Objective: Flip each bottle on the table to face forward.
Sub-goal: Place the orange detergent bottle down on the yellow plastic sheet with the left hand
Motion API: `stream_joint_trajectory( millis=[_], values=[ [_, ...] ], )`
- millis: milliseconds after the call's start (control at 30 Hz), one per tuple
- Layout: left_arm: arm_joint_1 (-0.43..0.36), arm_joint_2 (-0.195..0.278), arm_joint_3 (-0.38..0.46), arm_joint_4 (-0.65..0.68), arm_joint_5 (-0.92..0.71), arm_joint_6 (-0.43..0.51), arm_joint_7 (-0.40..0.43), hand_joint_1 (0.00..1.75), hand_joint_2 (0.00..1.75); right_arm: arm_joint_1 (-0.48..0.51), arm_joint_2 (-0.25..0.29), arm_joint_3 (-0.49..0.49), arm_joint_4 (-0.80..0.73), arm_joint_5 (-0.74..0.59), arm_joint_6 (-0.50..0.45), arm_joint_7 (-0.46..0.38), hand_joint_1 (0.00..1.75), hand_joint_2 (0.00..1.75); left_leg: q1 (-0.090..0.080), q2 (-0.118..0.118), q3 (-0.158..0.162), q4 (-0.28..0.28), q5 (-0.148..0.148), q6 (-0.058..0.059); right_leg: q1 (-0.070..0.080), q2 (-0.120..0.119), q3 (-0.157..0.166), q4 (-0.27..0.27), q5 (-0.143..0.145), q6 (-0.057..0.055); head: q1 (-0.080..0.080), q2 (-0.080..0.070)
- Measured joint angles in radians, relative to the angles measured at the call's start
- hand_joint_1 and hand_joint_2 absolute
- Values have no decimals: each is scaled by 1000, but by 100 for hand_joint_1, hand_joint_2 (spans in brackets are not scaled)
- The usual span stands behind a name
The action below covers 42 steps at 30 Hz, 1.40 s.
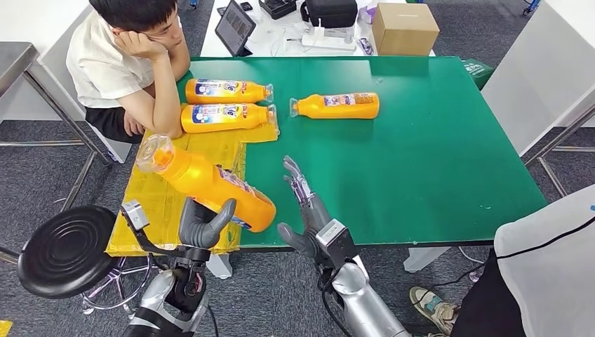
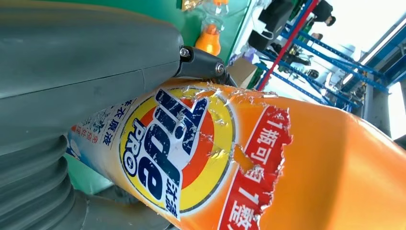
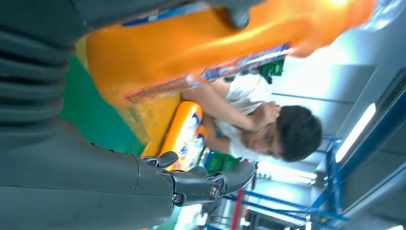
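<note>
My left hand [image 1: 203, 223] grips a large orange detergent bottle [image 1: 203, 182] by its base and holds it tilted above the table's near left corner, its clear cap pointing up and to the left. The wrist view shows the bottle [image 2: 249, 163] close up with its torn round label turned to the camera. To the right of it my right hand [image 1: 306, 203] is open, fingers stretched out over the green table [image 1: 435, 154], holding nothing. Three more orange bottles lie on their sides farther back: two [image 1: 228, 91] [image 1: 224, 117] at the left on yellow sheet, one [image 1: 337, 105] near the middle.
A seated person [image 1: 130, 63] leans an elbow on the table's far left corner, close to the two bottles. Another person [image 1: 540, 274] stands at the near right. A black stool [image 1: 67, 249] is at my left. A cardboard box [image 1: 405, 27] and a tablet sit behind the table.
</note>
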Motion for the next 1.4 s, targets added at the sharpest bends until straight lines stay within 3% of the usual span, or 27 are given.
stream_joint_trajectory(
  millis=[133, 233, 333, 433, 567, 633, 800, 1000, 1100, 1133, 1200, 1300, 1367, 1400],
  values=[
    [1, 0, 2, -2, 0, 14, -3, 175, 175, 21, -5, 0, -57, 0, -35, 0, 0, 0, 0, 0, 0, 0, 0, 0, 0, 0, 0, 0, 0, 0, 0, 0],
    [11, 0, 12, -16, -18, 70, -18, 175, 175, 55, -12, -9, -135, -7, -166, -1, 0, 0, 0, 0, 0, 0, 0, 0, 0, 0, 0, 0, 0, 0, 0, 0],
    [18, 5, 25, -38, -133, 190, -50, 175, 175, 94, -15, -51, -204, -30, -290, -1, 0, 0, 0, -1, -1, 0, 0, 0, 0, 0, 0, 0, 0, 0, 0, 0],
    [12, 14, 30, -45, -335, 358, -77, 174, 175, 128, -9, -120, -246, -55, -349, -1, 0, 0, 0, -1, -1, 0, 0, 0, 0, -1, -1, 0, 0, 0, 0, 0],
    [-52, 29, 31, 21, -807, 683, -78, 175, 175, 150, 9, -191, -268, -64, -333, -1, 0, 0, 0, -1, -1, 0, 1, 0, 0, -1, 0, 0, 0, 0, 0, 0],
    [-105, 33, 31, 98, -978, 756, -58, 175, 175, 149, 20, -199, -269, -59, -320, -1, 0, 0, 0, -1, -1, 0, 2, 0, 0, -1, 0, 0, 0, 0, 0, 0],
    [-225, 33, 29, 336, -1148, 761, -15, 174, 175, 135, 46, -200, -260, -57, -301, -1, 0, 0, 0, 0, -1, 0, 3, 0, 0, 0, 0, 1, 1, 1, 0, 0],
    [-292, 33, 22, 496, -1200, 731, 31, 157, 175, 126, 58, -199, -244, -58, -284, -1, 0, 0, 0, -1, -2, 0, 3, 0, 0, -1, -1, 1, 1, 1, 0, 0],
    [-336, 33, 16, 586, -1238, 650, 74, 128, 175, 123, 63, -199, -233, -59, -266, -1, 0, 0, 0, -1, -2, 0, 3, 0, 0, -1, -1, 0, 1, 1, 0, 0],
    [-353, 33, 13, 617, -1245, 614, 84, 127, 175, 121, 65, -198, -229, -60, -259, -1, 0, 0, 0, -1, -2, 0, 3, 0, 0, -1, -1, 0, 1, 1, 0, 0],
    [-390, 33, 5, 674, -1259, 550, 103, 144, 175, 117, 68, -198, -218, -61, -247, -1, 0, 0, 0, -1, -2, 0, 3, 0, 0, -1, 0, 0, 1, 1, 0, 0],
    [-447, 32, -13, 752, -1300, 498, 159, 145, 175, 111, 73, -197, -199, -61, -235, -1, 0, 0, 0, -1, 1, 0, 3, 0, 0, -1, 2, 0, 1, 1, 0, 0],
    [-478, 30, -26, 795, -1326, 486, 199, 131, 175, 107, 75, -194, -187, -61, -232, -1, 0, 0, 0, -1, 3, 0, 3, 0, 0, -1, 4, 0, 1, 1, 0, 0],
    [-491, 29, -32, 813, -1334, 482, 213, 114, 175, 106, 76, -193, -182, -60, -231, -1, 0, 0, 0, -1, 3, 0, 3, 0, 0, 0, 4, 0, 1, 1, 0, 0]
  ],
)
